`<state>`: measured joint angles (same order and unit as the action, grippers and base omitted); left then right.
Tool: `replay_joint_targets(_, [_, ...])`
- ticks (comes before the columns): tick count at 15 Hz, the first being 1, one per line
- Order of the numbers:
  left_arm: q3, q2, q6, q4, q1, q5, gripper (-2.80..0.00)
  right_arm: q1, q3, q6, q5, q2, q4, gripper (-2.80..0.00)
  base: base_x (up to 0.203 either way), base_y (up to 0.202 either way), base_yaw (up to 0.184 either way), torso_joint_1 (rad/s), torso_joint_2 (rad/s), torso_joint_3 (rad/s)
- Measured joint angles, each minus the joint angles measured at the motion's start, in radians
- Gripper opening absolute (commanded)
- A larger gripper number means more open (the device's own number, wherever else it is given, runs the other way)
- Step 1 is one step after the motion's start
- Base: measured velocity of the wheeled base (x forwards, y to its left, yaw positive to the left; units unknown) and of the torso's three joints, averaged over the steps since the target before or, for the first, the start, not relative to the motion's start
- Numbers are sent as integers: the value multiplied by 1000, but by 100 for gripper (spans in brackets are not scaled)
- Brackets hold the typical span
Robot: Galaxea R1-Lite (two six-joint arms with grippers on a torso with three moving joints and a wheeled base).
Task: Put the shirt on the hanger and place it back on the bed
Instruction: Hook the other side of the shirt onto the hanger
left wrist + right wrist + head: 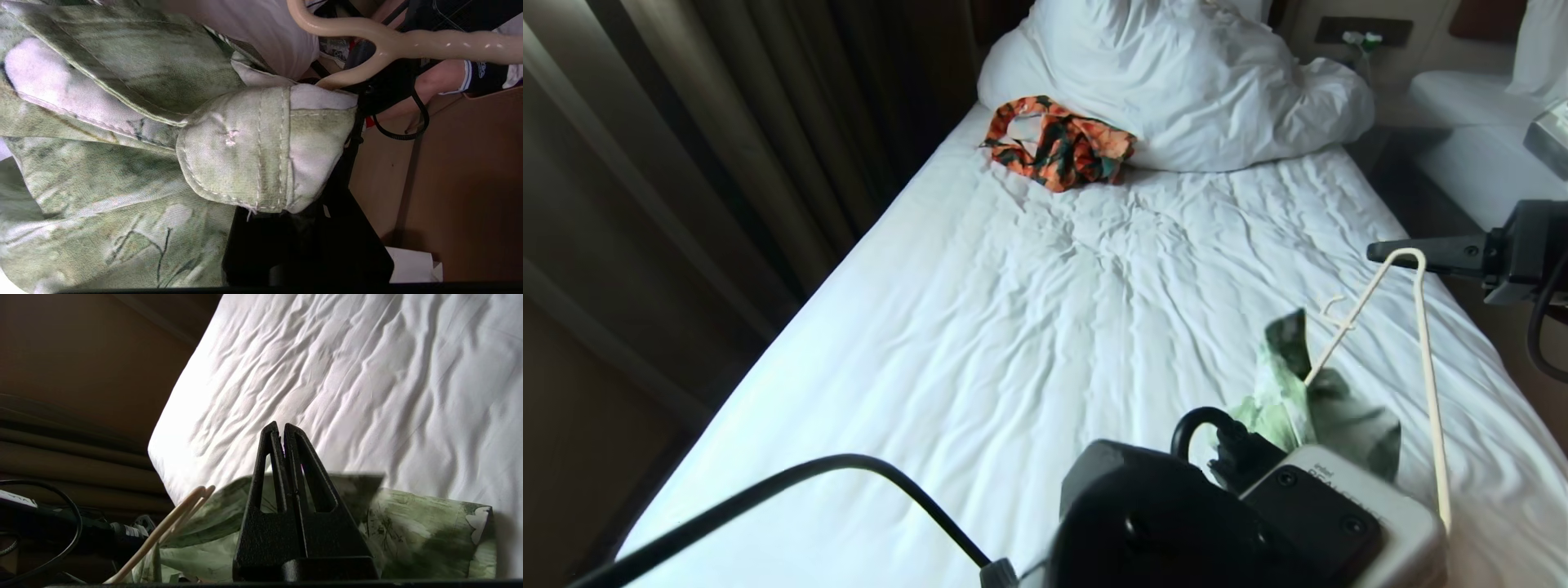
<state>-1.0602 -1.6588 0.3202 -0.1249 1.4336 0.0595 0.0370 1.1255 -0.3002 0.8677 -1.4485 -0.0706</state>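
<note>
Reaching in from three o'clock of the head view, the right claw (1380, 250) lay level with its black fingers pressed together; the top bend of the hanger (1421, 327) sat at its tip, though the actual pinch point could not be seen. In the right wrist view the same fingers (282, 465) met with no gap above the shirt (408, 531). From that bend the hanger's cream rods ran down toward five o'clock, one straight to the lower edge, the other slanting into the green cloth.

The left claw (327, 216) was at six o'clock of the head view, hidden under its own wrist housing. In the left wrist view it appeared only as a dark mass behind a stitched fold of the shirt (261, 147), near the collar, and seemed closed on that fold; the fingertips themselves were covered. The forked neck of the hanger (392, 45) crossed just beyond the fold.

The shirt (1307, 408) hung bunched at five o'clock, above the bed (1029, 310) with its wrinkled white sheet. At twelve o'clock lay a bunched duvet (1176, 82), and touching its edge at eleven o'clock, an orange patterned garment (1058, 143). Dark curtains (686, 163) stood along nine o'clock. A black cable (809, 482) arched at seven o'clock.
</note>
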Motion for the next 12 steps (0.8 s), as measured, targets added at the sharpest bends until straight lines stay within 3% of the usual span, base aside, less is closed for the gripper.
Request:
replay_joint_targets(4, [-3,-23,3,-5,-17,-4,-280,20,-5,-2,-1,0,23,-280,0,0,0,0,0,0])
replay_joint_targets(7, [-38,-45,7,1,-65,-7,-280,68,7,9,-1,-22,151,-280,0,0,0,0,0,0])
replay_joint_targets(9, [-62,-67,6,3,-110,-28,-280,90,24,89,-1,-61,248,-280,0,0,0,0,0,0])
replay_joint_targets(12, [-97,-82,-2,39,-190,-117,-280,99,39,235,1,-140,369,-280,0,0,0,0,0,0])
